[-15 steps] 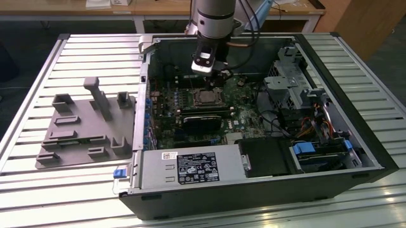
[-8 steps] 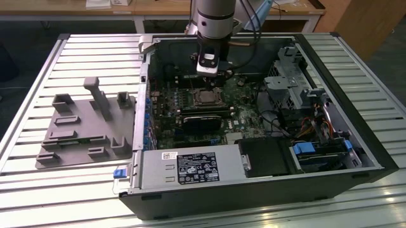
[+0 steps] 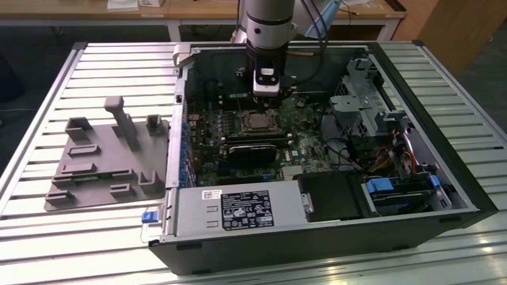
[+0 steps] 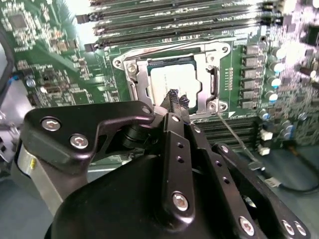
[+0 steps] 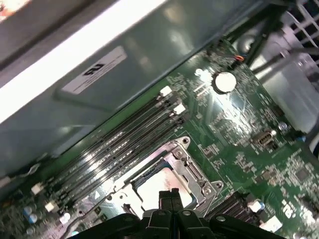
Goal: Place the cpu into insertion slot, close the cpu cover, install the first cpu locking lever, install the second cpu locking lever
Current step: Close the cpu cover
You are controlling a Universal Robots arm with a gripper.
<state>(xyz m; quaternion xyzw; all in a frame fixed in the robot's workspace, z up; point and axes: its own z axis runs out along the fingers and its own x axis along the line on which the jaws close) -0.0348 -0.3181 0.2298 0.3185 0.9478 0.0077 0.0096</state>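
cpu (image 4: 174, 79): you see a flat silver-grey square, seated in the insertion slot (image 4: 213, 85) | cpu cover (image 4: 141, 79) lies flat around it | gripper (image 4: 178, 98): jaws pressed together, nothing between, tips at the cover's edge | open computer case (image 3: 317, 244) holds the green motherboard (image 3: 210, 119)

Grey moulded fixture tray (image 3: 103, 160) on slatted metal desk (image 3: 79, 249), at exterior view's left of open black computer case (image 3: 317, 244). Labelled silver power supply (image 3: 237, 211) inside. Long black memory slots (image 4: 174, 22); round coin battery (image 5: 225, 81).
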